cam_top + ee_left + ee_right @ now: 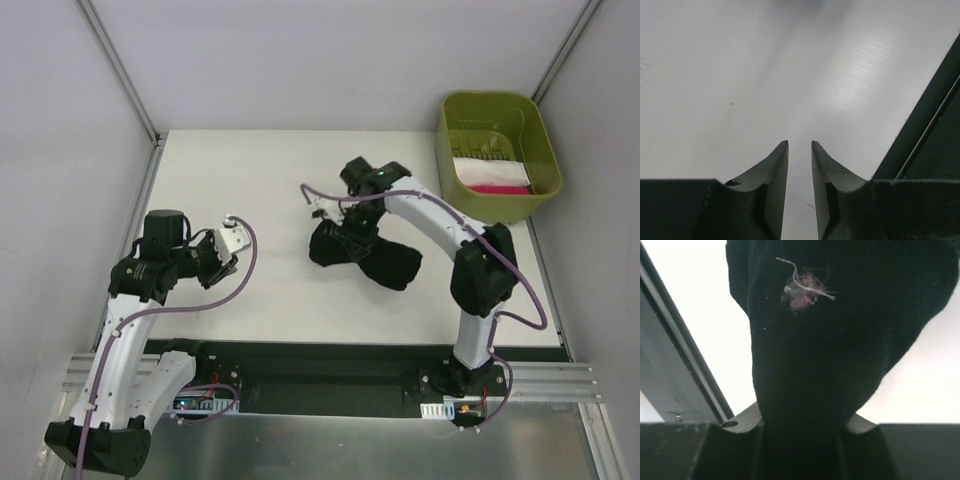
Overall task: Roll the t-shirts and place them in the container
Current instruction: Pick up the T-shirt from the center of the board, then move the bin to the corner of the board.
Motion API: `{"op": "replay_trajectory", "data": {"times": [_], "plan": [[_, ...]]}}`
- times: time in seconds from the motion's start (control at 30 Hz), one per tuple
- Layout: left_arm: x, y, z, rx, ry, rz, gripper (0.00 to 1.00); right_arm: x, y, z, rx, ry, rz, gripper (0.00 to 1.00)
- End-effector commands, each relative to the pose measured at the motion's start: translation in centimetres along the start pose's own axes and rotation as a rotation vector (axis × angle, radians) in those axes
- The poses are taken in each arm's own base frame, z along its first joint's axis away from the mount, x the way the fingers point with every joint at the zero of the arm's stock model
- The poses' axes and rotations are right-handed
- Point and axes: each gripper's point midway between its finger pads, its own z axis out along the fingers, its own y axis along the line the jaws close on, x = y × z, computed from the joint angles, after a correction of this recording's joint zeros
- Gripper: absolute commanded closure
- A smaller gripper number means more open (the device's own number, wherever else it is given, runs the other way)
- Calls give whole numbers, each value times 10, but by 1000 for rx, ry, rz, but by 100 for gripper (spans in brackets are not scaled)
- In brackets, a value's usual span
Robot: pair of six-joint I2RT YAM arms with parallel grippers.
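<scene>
The black t-shirt (388, 263) hangs bunched in the air over the middle of the white table (240, 170). My right gripper (345, 232) is shut on a fold of it. In the right wrist view the black cloth (830, 340) fills the space between the jaws of the right gripper (801, 416), with a tuft of pink and white lint on it. The logo and the neck label are hidden. My left gripper (224, 250) hangs over bare table at the left, well away from the shirt. In its own view the left gripper (800, 144) is empty, the jaws nearly together.
An olive-green plastic bin (546, 150) stands at the back right corner, with white and pink folded cloth (490, 176) inside. Grey walls enclose the table on three sides. A black rail (330, 360) runs along the near edge.
</scene>
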Motion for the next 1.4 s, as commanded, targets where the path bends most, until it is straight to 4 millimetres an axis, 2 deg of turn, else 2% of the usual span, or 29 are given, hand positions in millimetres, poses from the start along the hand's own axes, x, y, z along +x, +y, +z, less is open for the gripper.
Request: {"op": "replay_trajectory", "data": {"times": [0.0, 0.03, 0.1, 0.17, 0.2, 0.23, 0.3, 0.33, 0.4, 0.43, 0.5, 0.53, 0.6, 0.63, 0.67, 0.7, 0.73, 0.77, 0.8, 0.83, 0.87, 0.93, 1.0, 1.1, 1.13, 1.2, 1.3, 1.33, 1.37], "plan": [[-51, 14, 4, 59, -146, -46, 75, 3, -17, -86, 143, -115, 20, 99], [-57, 19, 5, 57, -157, -40, 75, 10, -30, -100, 176, -138, 60, 99], [-58, 25, 15, 85, -144, -60, 75, 8, -45, -131, 250, -200, 81, 99], [-61, 32, 23, 105, -142, -83, 75, 22, -70, -156, 320, -234, 144, 99], [-62, 33, 26, 112, -145, -87, 75, 20, -80, -177, 373, -276, 153, 99], [-64, 34, 28, 118, -148, -95, 74, 35, -97, -192, 415, -292, 205, 99], [-66, 37, 33, 126, -153, -104, 74, 45, -121, -213, 484, -332, 256, 99], [-67, 39, 35, 128, -151, -114, 74, 61, -138, -234, 545, -361, 301, 99], [-63, 43, 39, 124, -130, -135, 74, 74, -164, -254, 626, -400, 336, 99], [-62, 44, 39, 117, -122, -139, 73, 91, -181, -269, 678, -419, 387, 99], [-55, 46, 41, 106, -92, -155, 73, 102, -209, -293, 782, -479, 415, 99], [-52, 45, 42, 108, -82, -161, 73, 121, -225, -303, 832, -495, 464, 99], [-47, 43, 43, 115, -60, -174, 73, 132, -254, -327, 949, -562, 507, 99], [-43, 42, 44, 118, -45, -181, 73, 151, -266, -335, 1003, -562, 553, 99], [-39, 40, 44, 126, -34, -187, 73, 158, -281, -336, 1024, -575, 584, 99], [-37, 39, 45, 127, -26, -188, 73, 162, -295, -346, 1077, -599, 577, 99], [-32, 36, 45, 130, -6, -196, 73, 170, -305, -348, 1107, -588, 585, 99], [-29, 35, 45, 133, 2, -198, 73, 176, -323, -336, 1107, -564, 587, 99], [-25, 33, 46, 138, 14, -201, 73, 176, -333, -349, 1164, -563, 543, 99], [-21, 31, 46, 142, 28, -209, 73, 179, -343, -350, 1190, -548, 536, 99], [-18, 32, 47, 138, 40, -212, 73, 185, -357, -340, 1192, -525, 526, 99], [-12, 29, 48, 141, 57, -218, 73, 184, -373, -347, 1260, -473, 421, 99], [-5, 27, 48, 140, 76, -229, 73, 188, -385, -333, 1267, -363, 292, 99], [-1, 26, 48, 131, 85, -232, 73, 190, -382, -324, 1246, -284, 186, 99], [0, 26, 48, 132, 85, -232, 73, 193, -379, -305, 1195, -267, 171, 99], [3, 25, 47, 127, 88, -239, 73, 194, -370, -294, 1157, -238, 129, 99], [4, 24, 46, 127, 83, -243, 73, 197, -345, -274, 1070, -191, 58, 99], [6, 24, 46, 128, 85, -248, 73, 192, -334, -277, 1057, -181, 6, 99], [6, 23, 46, 130, 84, -247, 73, 197, -324, -259, 998, -165, 15, 99]]}}
